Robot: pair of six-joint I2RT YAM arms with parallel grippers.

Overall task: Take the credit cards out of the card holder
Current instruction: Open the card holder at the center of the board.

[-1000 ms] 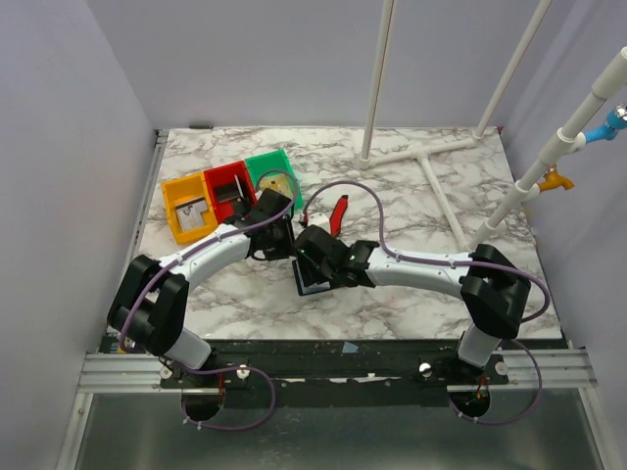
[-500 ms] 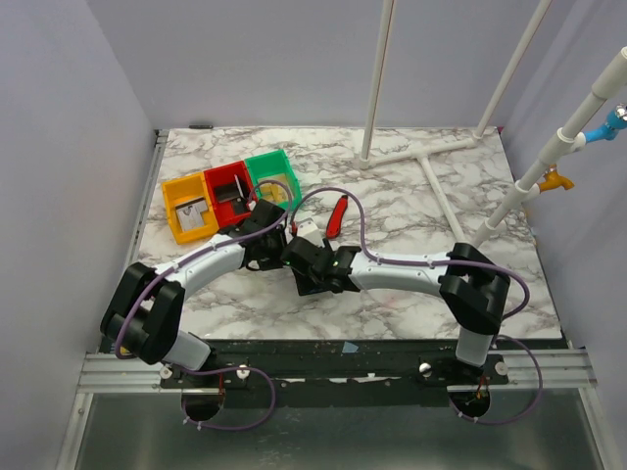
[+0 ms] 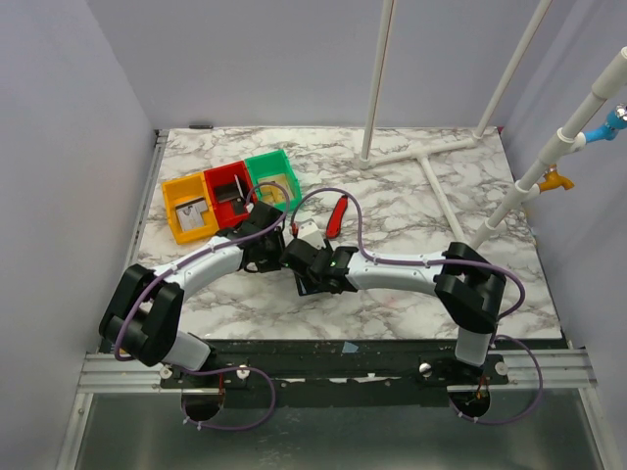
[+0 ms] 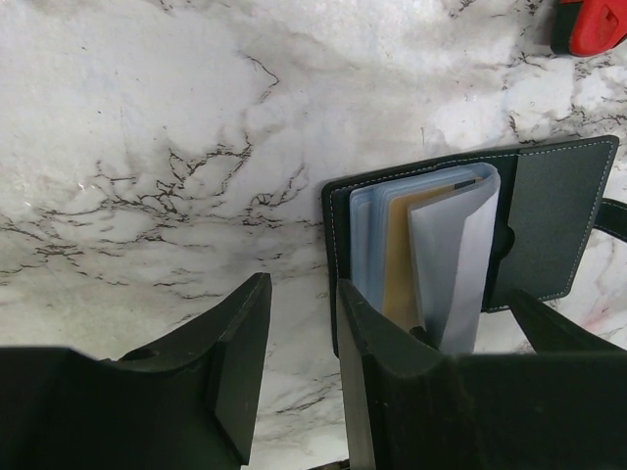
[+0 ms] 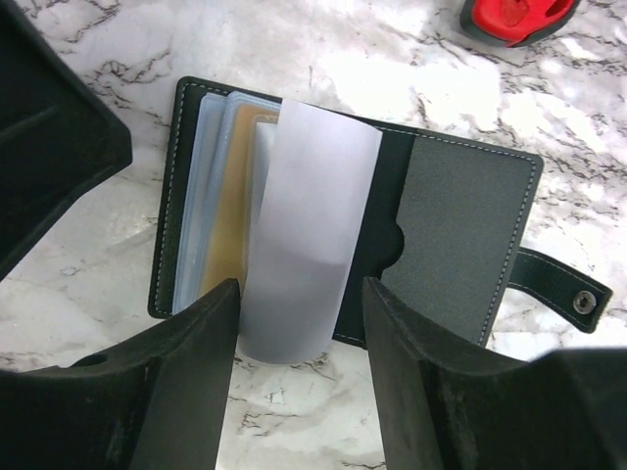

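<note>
The black card holder point(image 5: 460, 235) lies open on the marble table. Its bluish clear sleeves hold a tan-gold credit card point(image 5: 230, 235), and one pale sleeve point(image 5: 309, 245) curls upward. My right gripper point(image 5: 299, 333) is open just above it, with the raised sleeve between its fingers and not clamped. In the left wrist view the holder point(image 4: 549, 215) and the tan card point(image 4: 404, 259) show too. My left gripper point(image 4: 304, 343) is open, its right finger over the holder's left edge. In the top view both grippers, left point(image 3: 277, 250) and right point(image 3: 299, 262), meet and hide most of the holder.
A red-and-black tool point(image 3: 338, 213) lies just behind the grippers. Orange point(image 3: 191, 211), red point(image 3: 227, 191) and green point(image 3: 272, 176) bins stand at the back left. A white pipe frame point(image 3: 431, 176) lies at the back right.
My right gripper has stayed close to the left gripper over the card holder. The left gripper shifted slightly nearer. The holder has stayed in place.
</note>
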